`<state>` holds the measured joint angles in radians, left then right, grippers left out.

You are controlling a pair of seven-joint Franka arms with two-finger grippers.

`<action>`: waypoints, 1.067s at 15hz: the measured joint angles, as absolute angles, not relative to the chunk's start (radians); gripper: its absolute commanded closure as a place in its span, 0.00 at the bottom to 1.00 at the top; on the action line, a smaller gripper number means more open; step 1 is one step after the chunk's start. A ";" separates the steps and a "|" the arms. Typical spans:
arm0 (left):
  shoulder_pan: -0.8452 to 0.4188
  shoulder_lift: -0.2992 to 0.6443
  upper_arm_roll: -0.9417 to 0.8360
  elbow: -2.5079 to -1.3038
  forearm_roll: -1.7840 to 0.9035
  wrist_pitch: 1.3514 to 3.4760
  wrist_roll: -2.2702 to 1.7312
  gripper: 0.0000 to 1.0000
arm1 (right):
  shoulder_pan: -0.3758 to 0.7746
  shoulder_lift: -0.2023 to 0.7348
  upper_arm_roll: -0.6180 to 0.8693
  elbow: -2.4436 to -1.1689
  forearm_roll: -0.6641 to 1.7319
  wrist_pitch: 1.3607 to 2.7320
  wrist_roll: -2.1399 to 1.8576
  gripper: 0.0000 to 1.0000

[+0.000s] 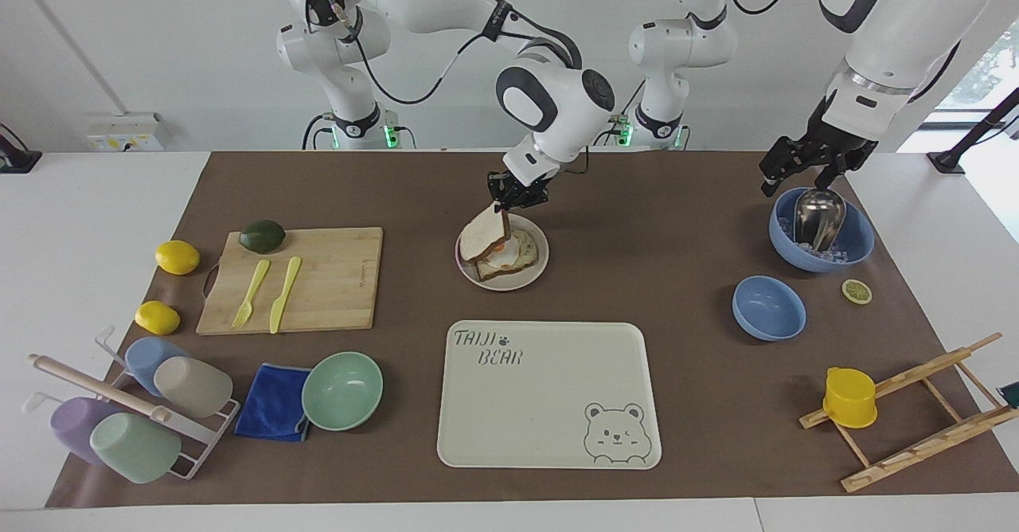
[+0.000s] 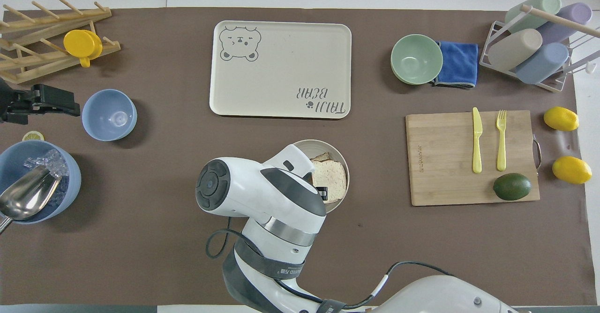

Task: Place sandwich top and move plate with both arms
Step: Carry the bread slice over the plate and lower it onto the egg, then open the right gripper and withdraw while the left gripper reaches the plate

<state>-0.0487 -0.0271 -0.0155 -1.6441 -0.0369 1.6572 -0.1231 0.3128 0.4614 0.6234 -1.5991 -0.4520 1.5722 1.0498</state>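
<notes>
The sandwich top (image 1: 484,235) (image 2: 330,178), a beige slice with a brown crust, hangs tilted over the egg toast (image 1: 519,255) on the round off-white plate (image 1: 541,266) (image 2: 309,143). My right gripper (image 1: 507,200) (image 2: 321,192) is shut on the slice's raised edge. The slice's low edge is down by the toast; I cannot tell whether it touches. In the overhead view the right arm covers part of the plate. My left gripper (image 1: 798,172) (image 2: 61,108) hangs open and holds nothing, high up to the side of the big blue bowl with ice and a metal scoop (image 1: 820,233).
The cream bear tray (image 1: 549,393) lies farther from the robots than the plate. A small blue bowl (image 1: 768,307) is near the big one. The cutting board (image 1: 318,277) carries a fork, a knife and an avocado. A green bowl (image 1: 342,389), lemons and cup racks stand around the table's edges.
</notes>
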 measured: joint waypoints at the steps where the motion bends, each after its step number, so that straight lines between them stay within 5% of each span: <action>1: -0.049 -0.027 -0.016 -1.644 -0.037 1.657 -0.123 0.00 | 0.313 0.461 0.623 -1.599 -0.452 1.584 1.048 1.00; 7: -0.049 -0.027 -0.022 -1.656 -0.037 1.666 -0.123 0.00 | 0.321 0.463 0.624 -1.608 -0.452 1.657 1.044 0.99; 12: -0.049 -0.027 -0.025 -1.664 -0.037 1.673 -0.123 0.00 | 0.299 0.467 0.624 -1.659 -0.430 1.787 1.044 0.51; 16: -0.049 -0.027 -0.026 -1.669 -0.037 1.678 -0.123 0.00 | 0.279 0.467 0.624 -1.680 -0.358 1.872 1.044 0.39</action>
<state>-0.0491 -0.0272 -0.0259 -1.6693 -0.0373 1.6783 -0.1231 0.2787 0.4675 0.6235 -1.6797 -0.3584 1.8721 1.0439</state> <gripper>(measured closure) 0.000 0.463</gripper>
